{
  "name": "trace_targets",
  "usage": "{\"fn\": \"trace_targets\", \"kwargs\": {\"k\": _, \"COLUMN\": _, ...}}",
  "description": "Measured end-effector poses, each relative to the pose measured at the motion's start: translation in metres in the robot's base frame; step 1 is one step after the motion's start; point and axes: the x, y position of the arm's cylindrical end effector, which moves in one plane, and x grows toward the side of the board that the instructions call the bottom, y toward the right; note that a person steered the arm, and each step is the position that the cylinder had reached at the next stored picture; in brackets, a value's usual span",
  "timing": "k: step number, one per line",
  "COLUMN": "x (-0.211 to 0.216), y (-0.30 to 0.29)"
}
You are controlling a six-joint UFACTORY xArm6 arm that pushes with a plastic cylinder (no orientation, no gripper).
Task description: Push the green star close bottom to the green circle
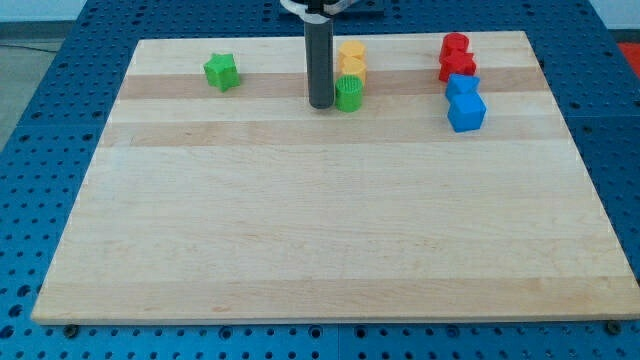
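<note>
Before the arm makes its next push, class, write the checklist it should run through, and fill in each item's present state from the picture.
1. Green star in plain sight, near the view's top left: ok.
2. Green circle in plain sight, just below the yellow blocks: ok.
3. Board below the green circle free for the star: ok.
4. My tip placed by the star to push it: not ok; it stands right beside the circle's left side, far from the star.
5. Tip clear of the circle: cannot tell; they look touching or nearly so.
6. Red blocks and blue blocks out of the star's way, at the view's right: ok.
</note>
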Motion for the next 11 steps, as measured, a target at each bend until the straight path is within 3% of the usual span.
{"fn": "trace_targets", "kwargs": {"k": 7, "x": 0.000, "y": 0.012}}
{"fn": "trace_targets", "kwargs": {"k": 9, "x": -0.060, "y": -0.027}}
{"fn": "trace_targets", "kwargs": {"k": 11, "x": -0.121, "y": -0.138}}
